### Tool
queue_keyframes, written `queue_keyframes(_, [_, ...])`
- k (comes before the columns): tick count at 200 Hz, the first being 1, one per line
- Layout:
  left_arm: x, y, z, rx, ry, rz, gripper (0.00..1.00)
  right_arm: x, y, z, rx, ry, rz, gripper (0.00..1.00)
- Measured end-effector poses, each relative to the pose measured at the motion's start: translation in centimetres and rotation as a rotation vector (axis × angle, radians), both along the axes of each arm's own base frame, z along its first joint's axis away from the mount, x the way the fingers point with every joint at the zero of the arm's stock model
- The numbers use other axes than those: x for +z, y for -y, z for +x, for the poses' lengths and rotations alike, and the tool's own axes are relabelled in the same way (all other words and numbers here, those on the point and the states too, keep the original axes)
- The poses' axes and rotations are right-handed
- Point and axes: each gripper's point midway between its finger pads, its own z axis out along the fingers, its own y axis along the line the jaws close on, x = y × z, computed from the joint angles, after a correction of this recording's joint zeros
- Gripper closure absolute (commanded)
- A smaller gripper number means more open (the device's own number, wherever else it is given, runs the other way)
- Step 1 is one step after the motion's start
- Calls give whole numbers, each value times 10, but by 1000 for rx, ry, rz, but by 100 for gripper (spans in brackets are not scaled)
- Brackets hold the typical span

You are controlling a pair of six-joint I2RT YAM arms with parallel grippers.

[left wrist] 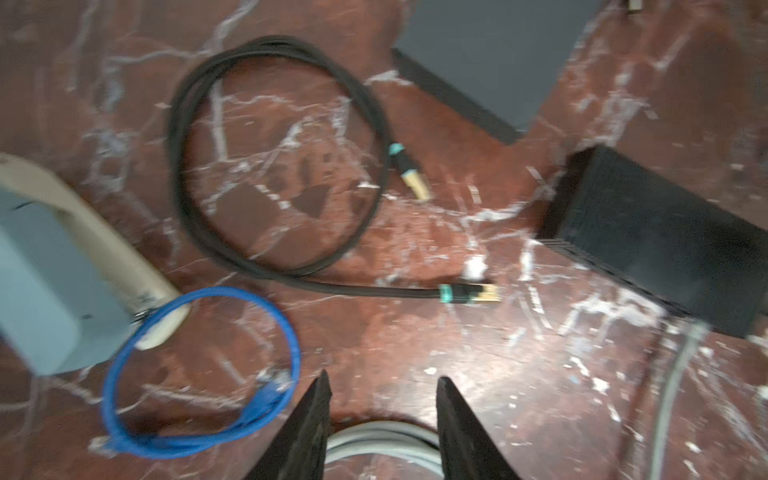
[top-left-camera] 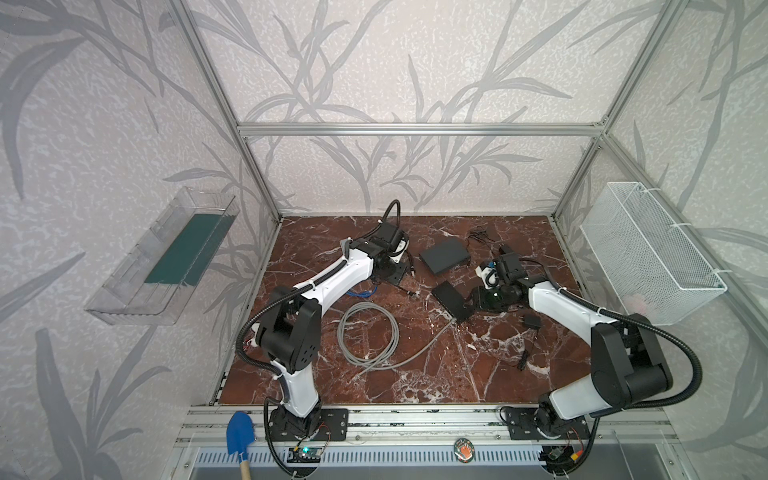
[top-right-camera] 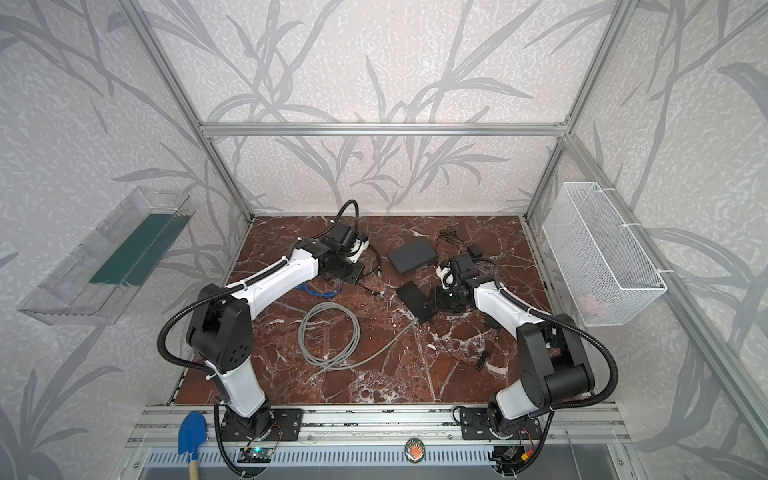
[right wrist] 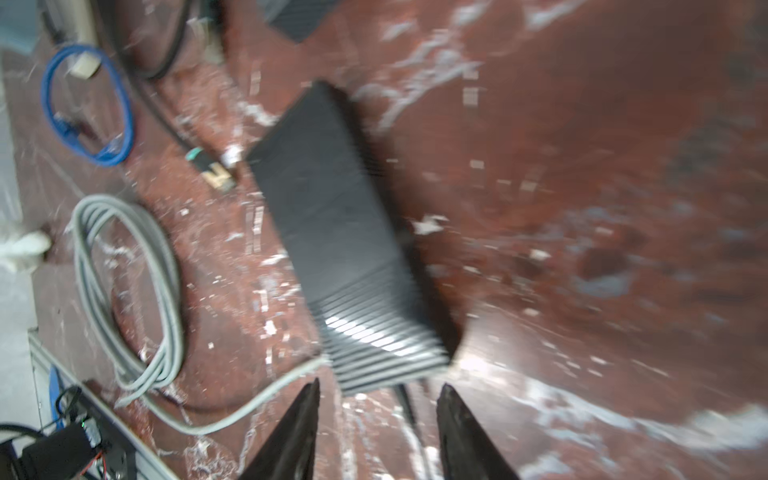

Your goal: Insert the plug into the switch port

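- Left gripper (left wrist: 382, 376): the jaws stand apart with nothing between them. It hangs above the coil of the black cable (left wrist: 382, 440).
- Right gripper (right wrist: 378, 386): the jaws stand apart and clamp nothing. The tips sit just beside the ribbed end of the switch (right wrist: 332, 216); blur hides whether they touch it.
- Switch: a black box lying flat on the table (top-left-camera: 415, 374). In both top views it is at 2 o'clock from the grey coil.
- Plug (top-left-camera: 454, 322): the grey cable's free end runs to the switch's 6 o'clock end and meets it there. Whether it is seated in a port cannot be told.
- Black cable (left wrist: 176, 145): coiled at 10 o'clock from the switch. One gold connector (left wrist: 486, 293) lies loose on the table at 9 o'clock, near the switch.
- Blue cable (left wrist: 293, 345): a small coil at 12 o'clock from the grey coil, partly under the left arm.
- Grey box (top-left-camera: 442, 254): at 12 o'clock from the switch, apart from it.
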Motion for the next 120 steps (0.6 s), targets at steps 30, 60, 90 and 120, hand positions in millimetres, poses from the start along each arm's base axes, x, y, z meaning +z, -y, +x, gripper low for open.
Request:
queue_keyframes(30, [-7, -55, 23, 173, -20, 104, 55, 9, -24, 3, 45, 34, 28, 53])
queue_keyframes(60, [-19, -97, 32, 365, -63, 92, 54, 3, -34, 8, 47, 19, 33, 53])
queue_keyframes(90, [-27, -126, 33, 515, -89, 54, 54, 1, -44, 15, 60, 18, 34, 53])
queue_keyframes(120, [-48, -145, 24, 646, -129, 8, 54, 2, -53, 23, 69, 22, 40, 53])
